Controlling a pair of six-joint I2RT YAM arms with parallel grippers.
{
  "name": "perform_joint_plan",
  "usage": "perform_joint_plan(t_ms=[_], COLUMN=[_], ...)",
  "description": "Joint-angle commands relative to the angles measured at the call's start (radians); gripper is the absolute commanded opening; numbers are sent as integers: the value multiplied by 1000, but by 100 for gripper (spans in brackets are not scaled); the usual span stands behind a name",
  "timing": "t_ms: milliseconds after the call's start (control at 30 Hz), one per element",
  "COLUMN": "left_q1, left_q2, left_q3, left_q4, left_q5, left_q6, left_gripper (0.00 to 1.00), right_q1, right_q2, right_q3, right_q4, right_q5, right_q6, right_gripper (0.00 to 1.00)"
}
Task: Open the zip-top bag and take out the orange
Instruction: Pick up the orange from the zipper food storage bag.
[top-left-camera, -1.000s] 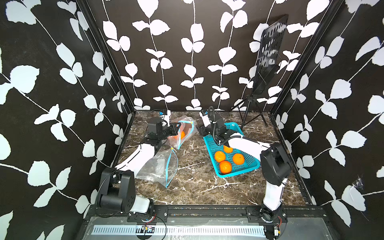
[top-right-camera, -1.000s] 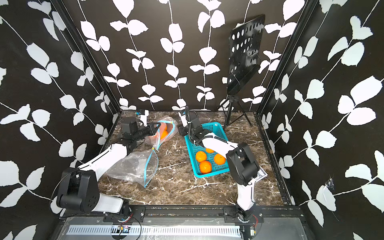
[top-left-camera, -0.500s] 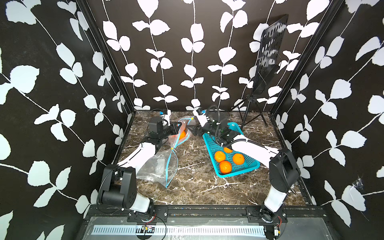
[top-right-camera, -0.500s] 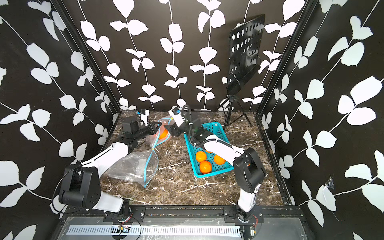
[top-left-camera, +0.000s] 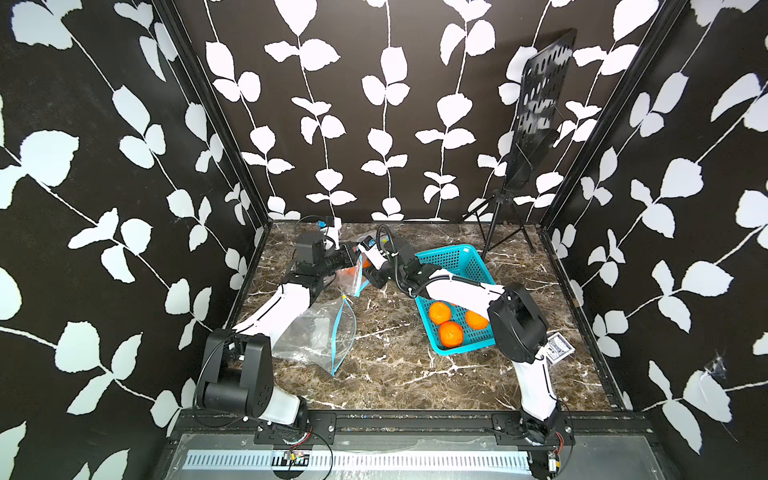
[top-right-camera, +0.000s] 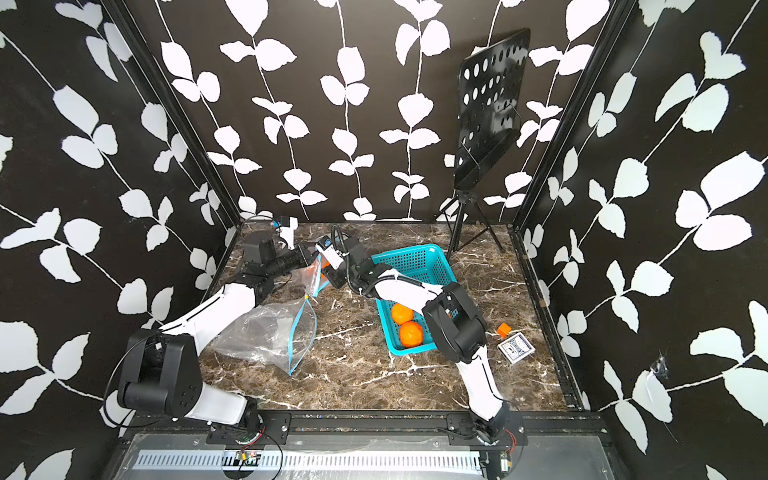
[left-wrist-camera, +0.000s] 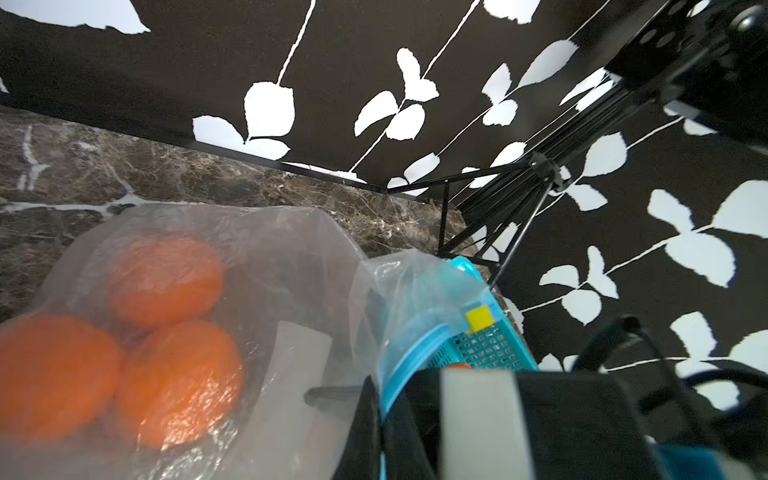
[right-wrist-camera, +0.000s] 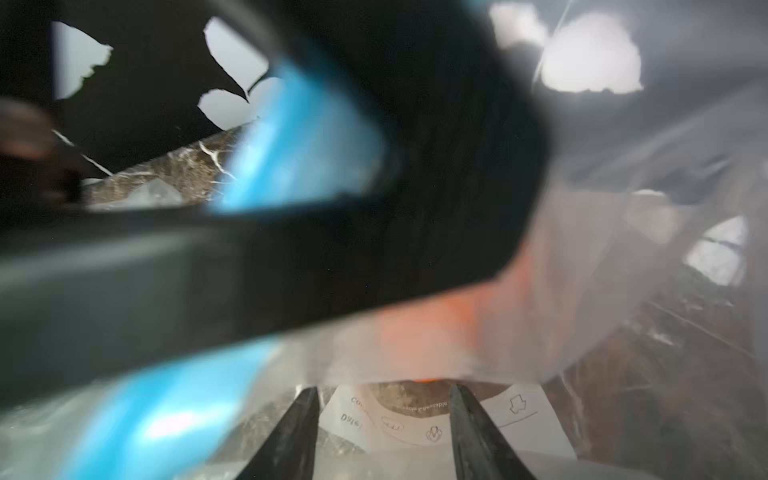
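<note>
The right gripper (right-wrist-camera: 383, 392) has swung over from the teal basket (top-left-camera: 453, 257) in the last second and now noses into the mouth of the zip-top bag (left-wrist-camera: 291, 266). Its two dark fingers (right-wrist-camera: 299, 432) stand apart, closer together than a moment ago. Nothing is between them yet; the bag's white label shows behind them, with a blur of orange beyond. The left gripper (top-left-camera: 351, 261) stays pressed shut on the bag's edge, holding it up off the marble table (top-left-camera: 395, 374) near the back. The blue zip strip (left-wrist-camera: 415, 353) gapes, its yellow slider (left-wrist-camera: 478, 318) at one end, so the opening step looks done. Three oranges (left-wrist-camera: 166, 278) lie inside the bag, touching one another. The narrowing fingers suggest a grasp is starting, though the right wrist view is too blurred to tell whether they touch fruit. The basket sits under the right arm and holds other oranges (top-left-camera: 451, 333). Nearer the front, an empty second bag (top-left-camera: 316, 332) lies flat under the left arm.
</note>
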Motion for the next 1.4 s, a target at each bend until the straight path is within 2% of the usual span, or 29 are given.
perform_joint_plan(t_ms=[0,67,133,167,233,300,400,500,533,567,600,700,800,933,1000,1167,1367], left_q1=[-3,-3,-3,-3,2,13,42,56,56,56,55,55,54,52,49,23,-51], left_q2=[-27,-34,-34,-30,-22,-20,-1,59,100,143,190,301,438,584,619,606,625], left_q3=[-4,-3,5,11,12,3,2,61,102,136,170,222,362,489,508,446,424], left_q4=[73,60,48,44,55,82,131,96,60,50,58,72,-49,-151,-184,-203,-296], left_q5=[61,50,44,43,37,4,-64,-167,-207,-228,-245,-326,-304,-277,-272,-346,-419], left_q6=[-43,-37,-29,-26,-20,-22,-35,37,77,116,162,206,237,242,239,273,413], left_gripper=[0,0,0,4,24,38,43,49,49,44,35,33,29,18,10,9,9], right_q1=[-2,-4,-4,-6,-8,-14,-26,-43,-48,-50,-51,-51,-49,-49,-49,-55,-85], right_q2=[45,77,116,126,124,111,110,120,125,128,131,149,176,172,176,181,246], right_q3=[58,72,138,151,127,95,88,87,91,95,99,138,190,151,154,156,236], right_q4=[32,50,-33,-44,-8,31,29,32,26,21,15,-38,-113,-71,-72,-60,-93], right_q5=[43,88,107,103,98,96,63,10,-4,-16,-27,-28,-28,-9,-12,-11,-4], right_q6=[23,29,22,25,46,62,69,89,100,107,111,131,133,151,148,146,202], right_gripper=[49,49,49,49,52,52,53,54,54,54,55,62,63,64,65,64,63])
